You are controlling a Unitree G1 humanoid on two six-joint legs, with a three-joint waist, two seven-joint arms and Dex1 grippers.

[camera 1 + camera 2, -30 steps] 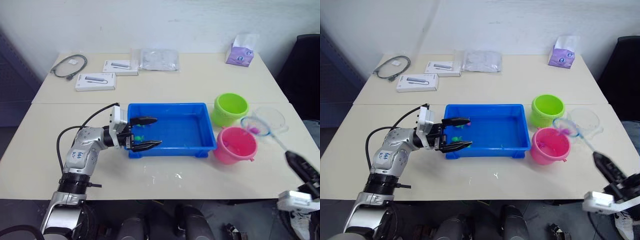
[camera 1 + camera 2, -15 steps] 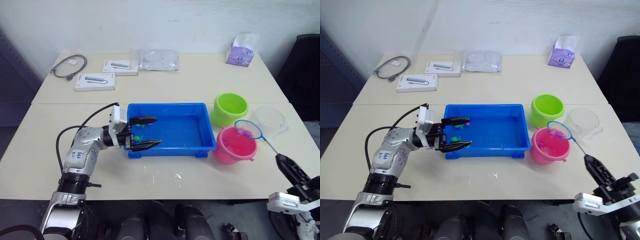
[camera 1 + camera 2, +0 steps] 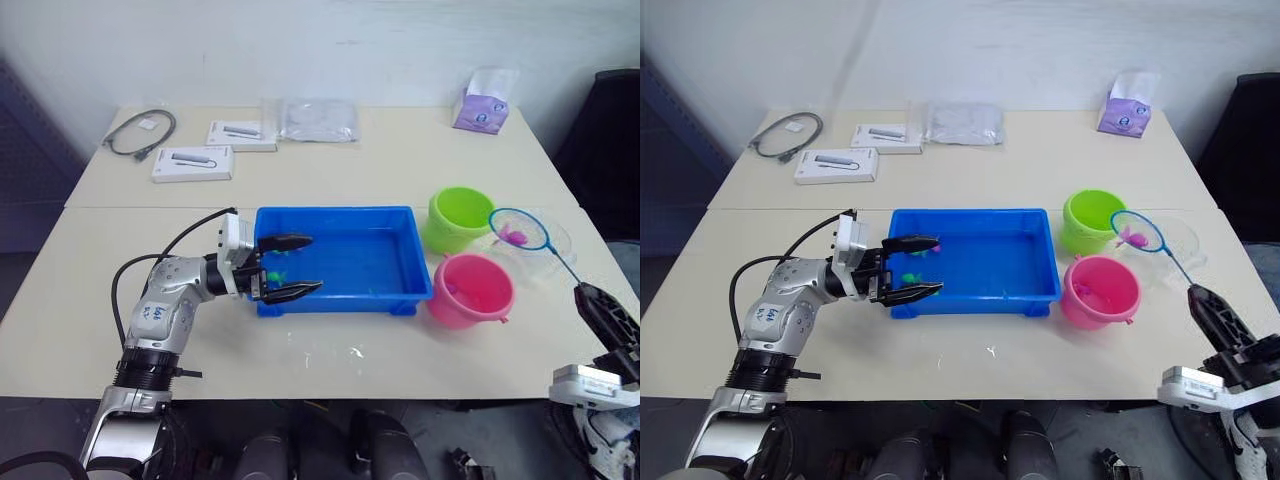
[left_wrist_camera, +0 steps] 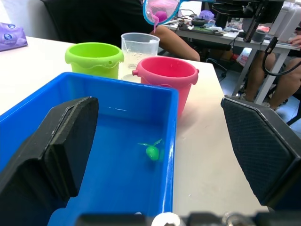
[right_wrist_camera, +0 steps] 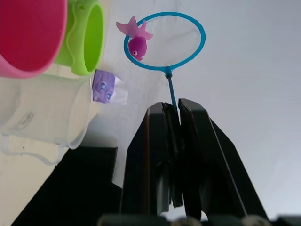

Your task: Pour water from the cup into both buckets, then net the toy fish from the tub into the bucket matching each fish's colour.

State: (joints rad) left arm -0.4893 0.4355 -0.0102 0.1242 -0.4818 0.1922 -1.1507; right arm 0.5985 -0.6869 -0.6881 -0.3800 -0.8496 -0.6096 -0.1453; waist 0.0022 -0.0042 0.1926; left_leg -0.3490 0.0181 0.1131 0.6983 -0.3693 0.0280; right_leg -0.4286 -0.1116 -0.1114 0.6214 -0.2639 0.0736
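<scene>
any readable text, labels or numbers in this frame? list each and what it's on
None legible.
Left arm: blue marking, too small to read.
Two white boxes: product pictures, no legible print.
Purple tissue pack: blurred logo.
Cup: no readable markings.

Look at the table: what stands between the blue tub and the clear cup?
The two buckets: the green bucket and the pink bucket stand side by side between the tub and the cup, seen in both eye views.

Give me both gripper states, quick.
Left gripper: open, holding nothing, fingers at the tub's left end.
Right gripper: shut on the net handle, a pink fish in the hoop.
</scene>
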